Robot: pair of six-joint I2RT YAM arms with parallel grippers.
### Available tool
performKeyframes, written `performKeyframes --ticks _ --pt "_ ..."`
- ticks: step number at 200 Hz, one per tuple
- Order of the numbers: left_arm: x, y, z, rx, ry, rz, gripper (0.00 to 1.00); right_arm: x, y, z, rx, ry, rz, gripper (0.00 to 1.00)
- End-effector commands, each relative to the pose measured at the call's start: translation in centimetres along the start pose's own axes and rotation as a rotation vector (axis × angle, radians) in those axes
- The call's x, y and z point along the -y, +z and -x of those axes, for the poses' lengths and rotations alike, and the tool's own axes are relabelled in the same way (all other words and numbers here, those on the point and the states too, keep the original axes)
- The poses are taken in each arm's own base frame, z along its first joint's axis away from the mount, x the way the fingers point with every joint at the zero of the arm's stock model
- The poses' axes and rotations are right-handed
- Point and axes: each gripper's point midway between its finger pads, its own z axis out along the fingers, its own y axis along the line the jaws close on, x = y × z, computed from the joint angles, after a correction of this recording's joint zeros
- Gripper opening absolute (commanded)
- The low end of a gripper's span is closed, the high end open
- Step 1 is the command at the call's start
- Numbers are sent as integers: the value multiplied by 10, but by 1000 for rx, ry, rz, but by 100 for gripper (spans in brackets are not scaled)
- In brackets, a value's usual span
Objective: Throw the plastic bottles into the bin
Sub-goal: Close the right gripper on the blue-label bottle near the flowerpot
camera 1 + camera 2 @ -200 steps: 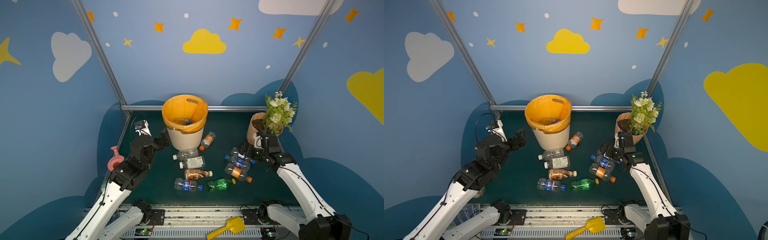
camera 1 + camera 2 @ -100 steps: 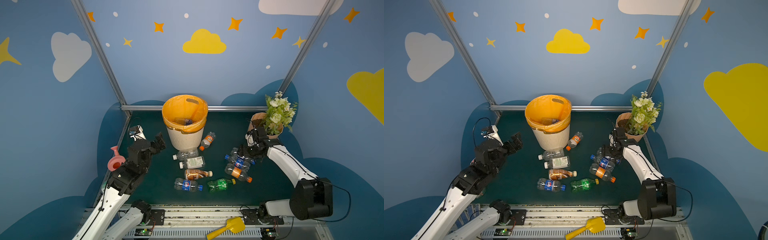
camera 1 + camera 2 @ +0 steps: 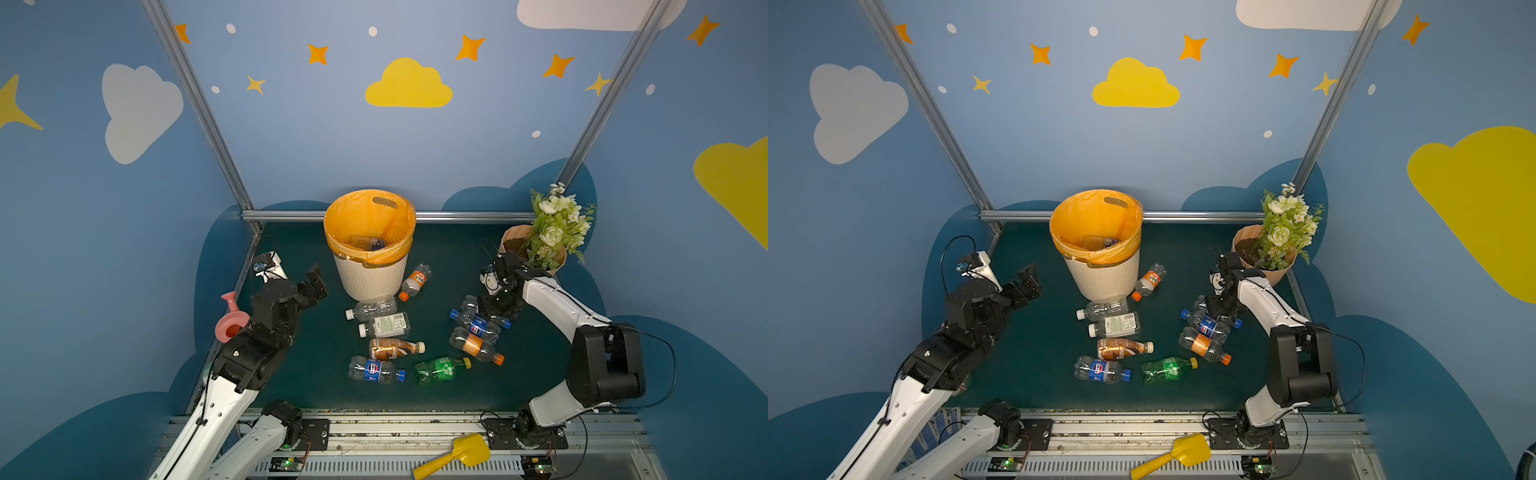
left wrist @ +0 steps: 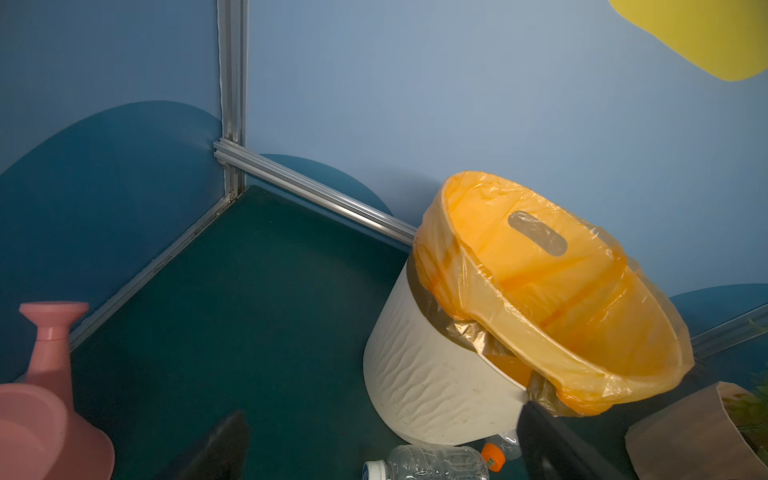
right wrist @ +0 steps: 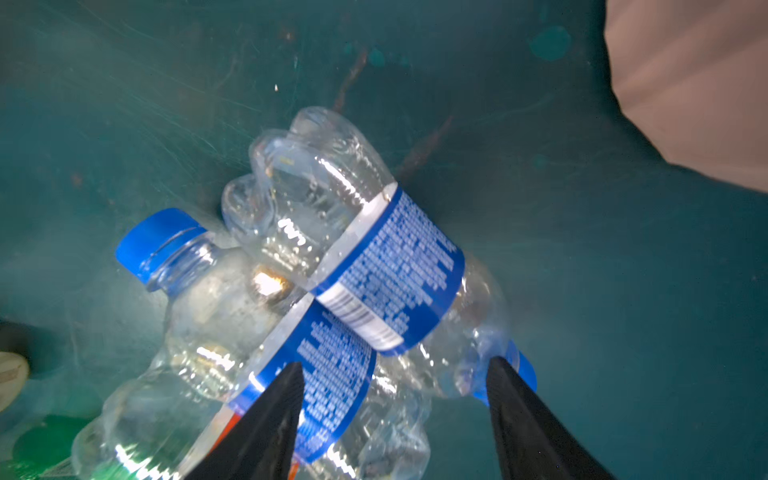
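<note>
crumpled clear bottles [image 3: 478,328] lie near the ribbed cream bin [image 3: 370,282].

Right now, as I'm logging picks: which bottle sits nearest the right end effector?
The clear blue-labelled bottle lying alongside another blue-capped bottle; the right end effector straddles its neck end.
</note>
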Motion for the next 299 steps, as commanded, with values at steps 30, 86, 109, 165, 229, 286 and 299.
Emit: performKeyframes --ticks 30,86,109,165,229,286,299 --pt "-7 -4 -2 -7 -4 19 100 6 11 10 -27 -60 -24 67" --pt "-9 -5 -2 -7 -7 24 100 5 25 19 -37 -70 -7 70" --pt "-12 -5 -2 -6 -7 33 100 1 31 22 -46 -77 15 73" --pt "-16 -8 0 3 -12 46 100 2 46 26 -62 -65 19 69" --pt "-20 -9 -1 2 -16 59 100 -4 59 34 -71 -61 57 60" --pt "-29 -10 -5 0 -29 96 100 -7 17 60 77 -23 81 47" --pt "-31 -9 -8 -5 -28 104 100 -7 -4 68 137 -13 78 47"
